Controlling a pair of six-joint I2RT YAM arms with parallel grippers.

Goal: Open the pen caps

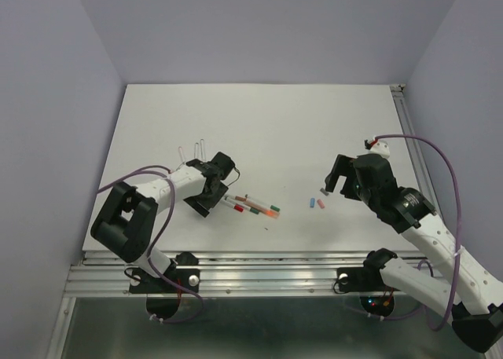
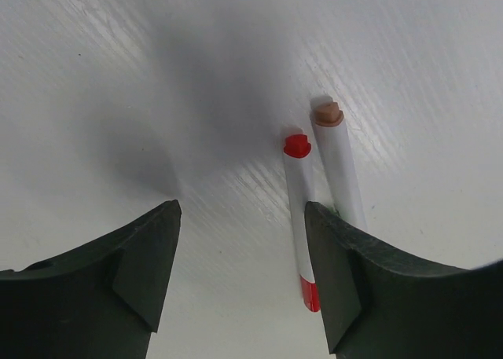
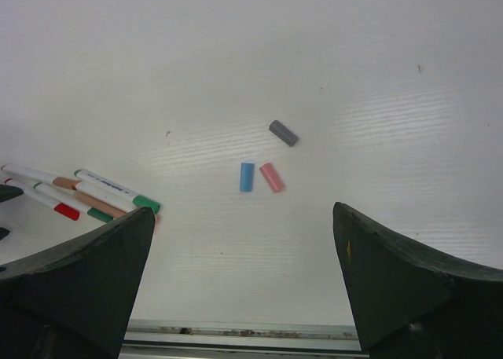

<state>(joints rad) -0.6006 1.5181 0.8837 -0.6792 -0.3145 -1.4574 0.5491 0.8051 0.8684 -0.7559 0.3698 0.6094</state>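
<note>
Several white pens (image 1: 253, 206) lie in a loose bunch just right of my left gripper (image 1: 222, 190). In the left wrist view my left gripper (image 2: 242, 210) stands open over them. A red-capped pen (image 2: 299, 210) lies just inside its right finger (image 2: 338, 280), its red cap (image 2: 313, 294) by that finger. An orange-ended pen (image 2: 339, 166) lies beside it. Three loose pen caps rest further right: blue (image 3: 247, 177), pink (image 3: 272, 177) and grey (image 3: 283, 133). My right gripper (image 3: 242, 214) hangs wide open above and near them, holding nothing.
Three thin white barrels (image 1: 192, 150) lie behind the left gripper. A metal rail (image 1: 251, 258) runs along the table's near edge and another rail (image 1: 413, 147) down its right side. Purple cables loop off both arms.
</note>
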